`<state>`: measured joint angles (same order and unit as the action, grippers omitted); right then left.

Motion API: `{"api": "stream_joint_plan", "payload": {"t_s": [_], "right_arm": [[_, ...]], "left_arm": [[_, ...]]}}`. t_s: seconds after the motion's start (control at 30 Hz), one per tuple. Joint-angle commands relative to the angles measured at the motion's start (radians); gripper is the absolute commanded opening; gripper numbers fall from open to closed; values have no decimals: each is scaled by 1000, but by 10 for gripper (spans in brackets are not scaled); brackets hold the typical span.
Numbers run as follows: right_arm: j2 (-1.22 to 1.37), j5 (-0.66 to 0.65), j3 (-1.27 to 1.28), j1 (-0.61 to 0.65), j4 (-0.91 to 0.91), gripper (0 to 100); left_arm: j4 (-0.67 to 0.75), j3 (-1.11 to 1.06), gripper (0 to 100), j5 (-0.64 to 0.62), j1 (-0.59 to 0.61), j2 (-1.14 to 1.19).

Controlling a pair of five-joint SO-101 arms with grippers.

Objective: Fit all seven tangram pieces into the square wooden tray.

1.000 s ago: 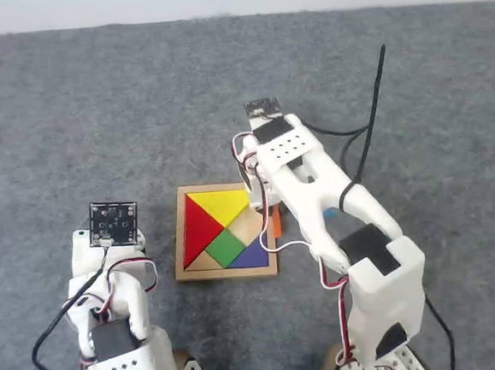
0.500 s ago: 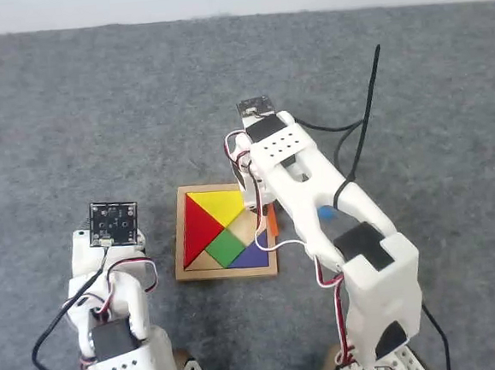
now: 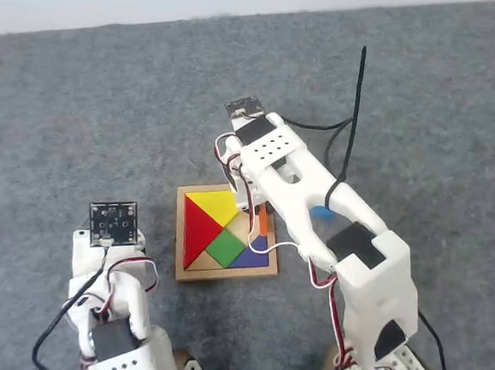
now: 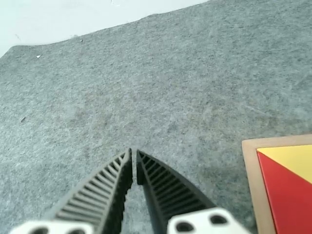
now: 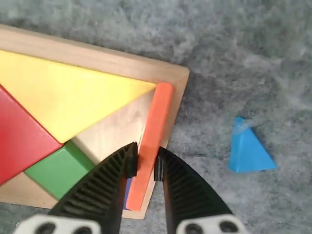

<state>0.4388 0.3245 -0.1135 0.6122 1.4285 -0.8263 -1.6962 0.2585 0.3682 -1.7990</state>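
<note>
The right end effector [image 5: 144,163] pinches a thin orange piece [image 5: 155,117], held on edge along one rim of the square wooden tray [image 5: 97,55], beside the yellow triangle [image 5: 73,100]. The left end effector [image 4: 133,156] sits pressed shut above the grey counter [image 4: 161,83].

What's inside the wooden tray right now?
Yellow triangle, red triangle, green square and purple piece lie in the tray. The right gripper holds the orange piece on edge at its rim, beside bare wood; the gripper covers what lies beneath.

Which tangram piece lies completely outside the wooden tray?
The blue triangle, on the grey mat beside the wooden tray. The orange piece is gripped by the right end effector at its rim; the rest lie inside.
</note>
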Motion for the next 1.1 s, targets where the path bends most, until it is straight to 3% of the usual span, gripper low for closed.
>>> {"api": "stream_joint_plan", "payload": {"t_s": [0.0, 0.1, 0.3, 1.07], "right_arm": [[28, 2, -34, 27, -19, 10], [62, -18, -58, 38, -8, 36], [77, -69, -89, 114, -7, 207], [33, -97, -183, 177, 90, 188]], "left_arm": [[-5, 13, 15, 12, 6, -20], [-5, 13, 15, 12, 5, -20], [-3, 13, 15, 12, 6, -20], [-3, 13, 15, 12, 5, -20]]}}
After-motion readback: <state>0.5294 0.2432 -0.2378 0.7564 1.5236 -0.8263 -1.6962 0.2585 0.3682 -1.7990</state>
